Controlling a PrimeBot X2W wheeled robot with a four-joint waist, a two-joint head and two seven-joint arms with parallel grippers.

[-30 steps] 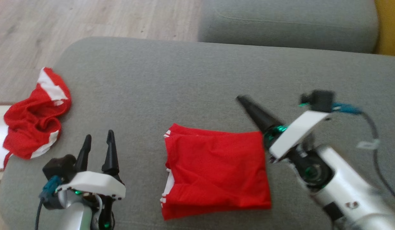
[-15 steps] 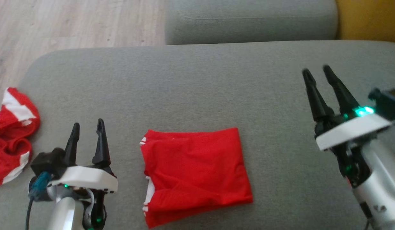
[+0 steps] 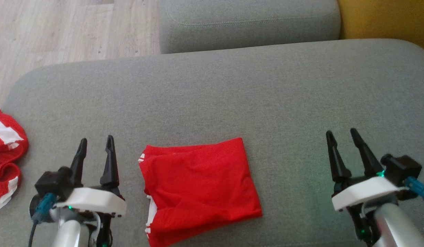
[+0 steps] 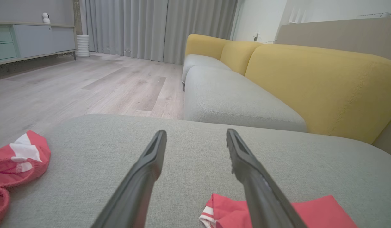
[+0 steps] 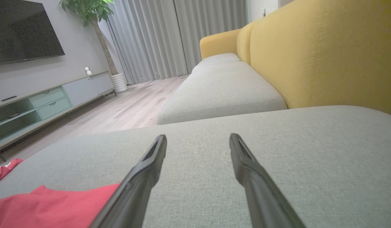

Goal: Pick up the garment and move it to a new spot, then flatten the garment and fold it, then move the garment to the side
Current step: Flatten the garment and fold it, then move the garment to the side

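A red garment (image 3: 198, 187) with white trim lies folded into a rough rectangle on the grey cushion (image 3: 232, 96), near its front edge. Its corner shows low in the left wrist view (image 4: 315, 210) and at the lower left of the right wrist view (image 5: 53, 205). My left gripper (image 3: 95, 142) hovers just left of the garment, open and empty, fingers pointing away from me. Well to the garment's right my right gripper (image 3: 340, 133) also stands open with nothing between its fingers (image 5: 151, 158).
A second red and white garment (image 3: 4, 157) lies crumpled at the cushion's left edge, also seen in the left wrist view (image 4: 18, 161). Another grey seat cushion (image 3: 249, 24) and a yellow backrest (image 4: 319, 85) lie beyond. Wood floor (image 3: 61, 31) is at the far left.
My right gripper moved away from the folded garment's right corner, opened, and drew back to the lower right. The camera shifted, sliding the scene left in view. The left gripper stayed open.
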